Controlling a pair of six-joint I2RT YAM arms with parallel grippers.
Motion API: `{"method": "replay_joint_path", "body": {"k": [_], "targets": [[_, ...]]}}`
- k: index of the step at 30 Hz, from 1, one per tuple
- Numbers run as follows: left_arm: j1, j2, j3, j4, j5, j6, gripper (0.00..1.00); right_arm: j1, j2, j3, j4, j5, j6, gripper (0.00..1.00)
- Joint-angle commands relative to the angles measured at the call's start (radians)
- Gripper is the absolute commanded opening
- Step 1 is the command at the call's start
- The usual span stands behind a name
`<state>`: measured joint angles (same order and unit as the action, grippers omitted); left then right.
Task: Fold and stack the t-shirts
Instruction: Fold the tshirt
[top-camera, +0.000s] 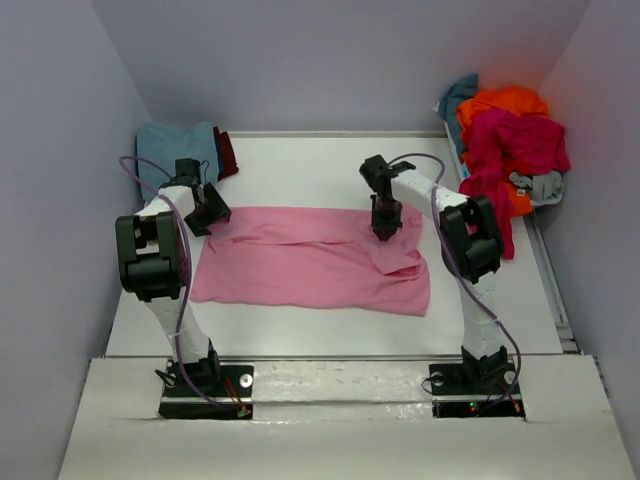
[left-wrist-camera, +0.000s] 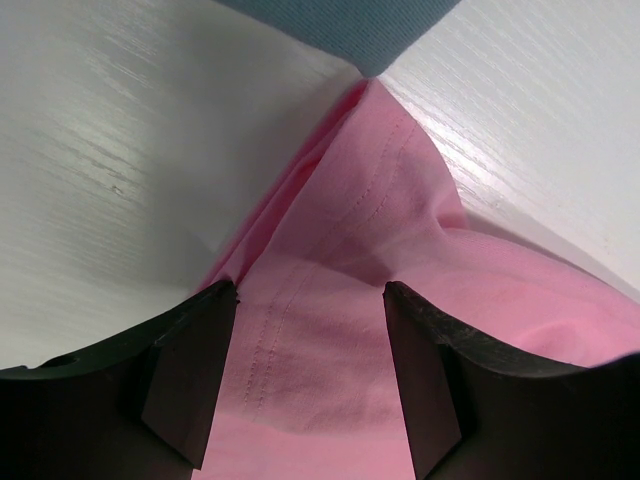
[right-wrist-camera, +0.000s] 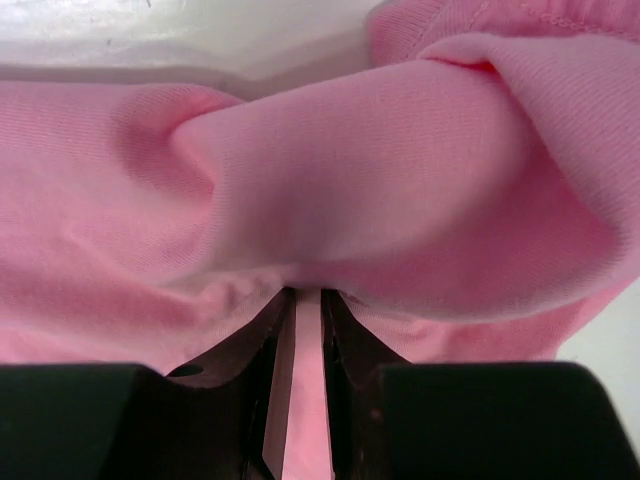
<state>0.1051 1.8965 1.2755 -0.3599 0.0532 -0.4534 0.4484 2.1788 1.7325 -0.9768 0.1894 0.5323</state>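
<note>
A light pink t-shirt (top-camera: 300, 265) lies spread across the middle of the white table (top-camera: 300, 165), its right part folded over itself. My left gripper (top-camera: 212, 215) stands open over the shirt's back left corner. In the left wrist view the pink cloth (left-wrist-camera: 380, 230) and its stitched hem lie between the left gripper's (left-wrist-camera: 310, 290) wide-apart jaws. My right gripper (top-camera: 385, 232) points down at the shirt's back right part. The right wrist view has this gripper (right-wrist-camera: 308, 292) shut on a bunched fold of the pink t-shirt (right-wrist-camera: 350, 170).
A folded dusty-blue t-shirt (top-camera: 178, 145) lies at the back left with a dark red cloth (top-camera: 226, 152) beside it; its corner (left-wrist-camera: 340, 25) touches the pink shirt. A heap of orange (top-camera: 505, 100), crimson (top-camera: 515, 140), teal (top-camera: 460, 95) and grey (top-camera: 540, 185) t-shirts sits at the back right.
</note>
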Motion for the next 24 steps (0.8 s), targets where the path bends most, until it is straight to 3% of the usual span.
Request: {"method": "replay_joint_path", "body": {"k": [1, 14, 24], "targets": [[0.004, -0.066, 0.005, -0.033, -0.013, 0.015, 0.73, -0.037, 0.048, 0.038, 0.038, -0.028, 0.037, 0.22], [0.036, -0.094, -0.002, -0.065, -0.038, 0.013, 0.74, -0.24, 0.022, -0.047, 0.07, -0.067, 0.035, 0.23], [0.036, -0.086, 0.018, -0.056, -0.029, 0.013, 0.73, -0.249, 0.042, -0.024, 0.058, -0.13, -0.029, 0.23]]}}
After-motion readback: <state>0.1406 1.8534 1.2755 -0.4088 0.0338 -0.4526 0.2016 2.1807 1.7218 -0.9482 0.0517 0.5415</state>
